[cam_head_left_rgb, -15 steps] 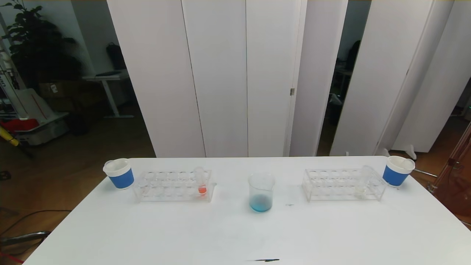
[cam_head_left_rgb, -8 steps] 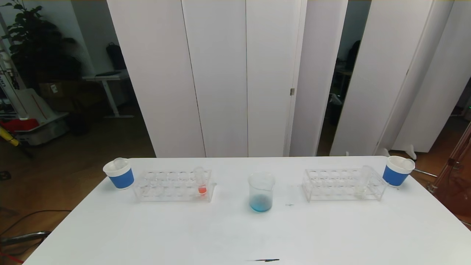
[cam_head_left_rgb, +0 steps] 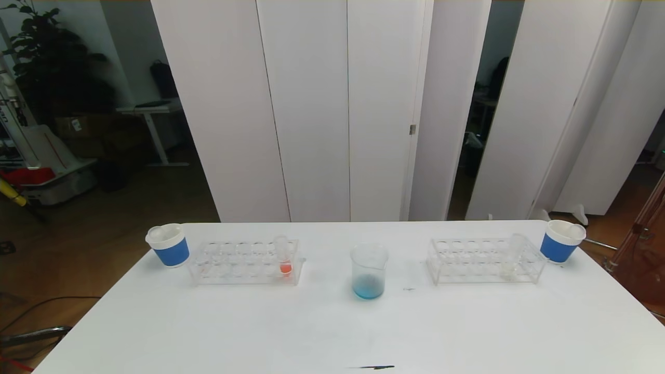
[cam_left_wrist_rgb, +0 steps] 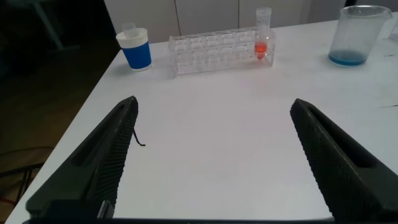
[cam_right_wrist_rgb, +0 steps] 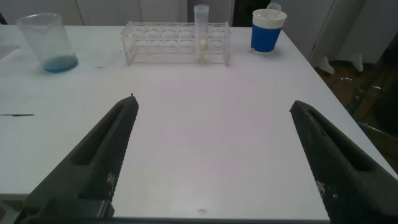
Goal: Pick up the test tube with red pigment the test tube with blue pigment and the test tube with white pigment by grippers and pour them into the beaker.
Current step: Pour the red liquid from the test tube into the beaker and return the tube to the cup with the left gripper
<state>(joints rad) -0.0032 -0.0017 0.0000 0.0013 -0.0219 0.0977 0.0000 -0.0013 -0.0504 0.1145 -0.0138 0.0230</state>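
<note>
My left claw hangs low over the near edge of the white tabletop, its two dark fingers spread wide with nothing between them. My right claw sits the same way on the other side, fingers wide apart and empty. Neither shows in the head view.

Just ahead of me, at 6 o'clock on the tabletop, lies a small dark mark.

Farther out, near the middle at 12 o'clock, the beaker stands upright with a shallow pool of blue liquid in its bottom.

At about 10 o'clock from it is a clear rack; the test tube with red pigment stands upright in the end nearest the beaker. Beyond that rack's far end sits a blue paper cup.

At about 2 o'clock is a second clear rack, with the test tube with white pigment upright toward its outer end. Another blue cup stands just past it, at the tabletop's far right corner.
</note>
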